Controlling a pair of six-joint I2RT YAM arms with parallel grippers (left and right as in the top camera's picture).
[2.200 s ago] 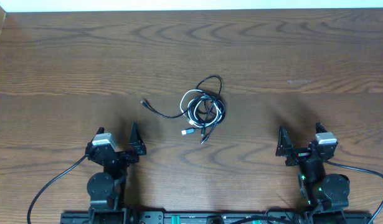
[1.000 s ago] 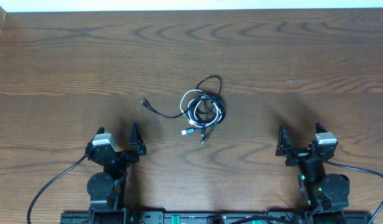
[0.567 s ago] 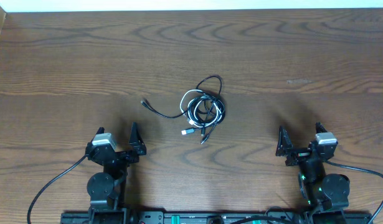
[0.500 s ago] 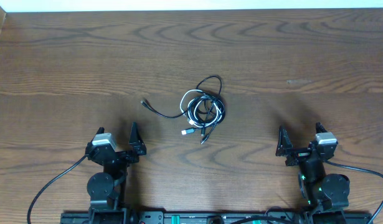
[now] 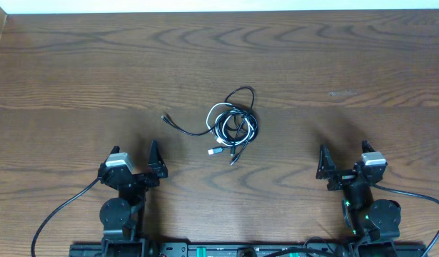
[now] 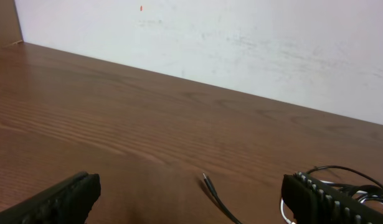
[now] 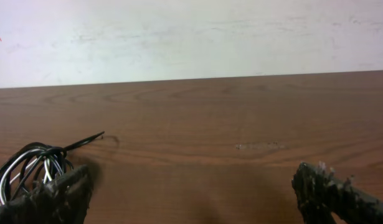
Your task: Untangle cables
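1. The left gripper (image 5: 133,163) sits at the lower left of the overhead view, jaws spread wide and empty, well apart from the cables (image 5: 233,125).
2. A loose black cable end (image 5: 175,123) trails left of the knot. It looks like the easiest first pinch: grip close to its tip and draw slowly outward.
3. The cables lie coiled at the centre of the wooden table (image 5: 76,57), black loops over white, with a white plug (image 5: 215,151) poking out below.
4. The right gripper (image 5: 342,163), lower right, is equally wide and empty. It should probably anchor the coil while the left pulls, so the bundle does not drag.
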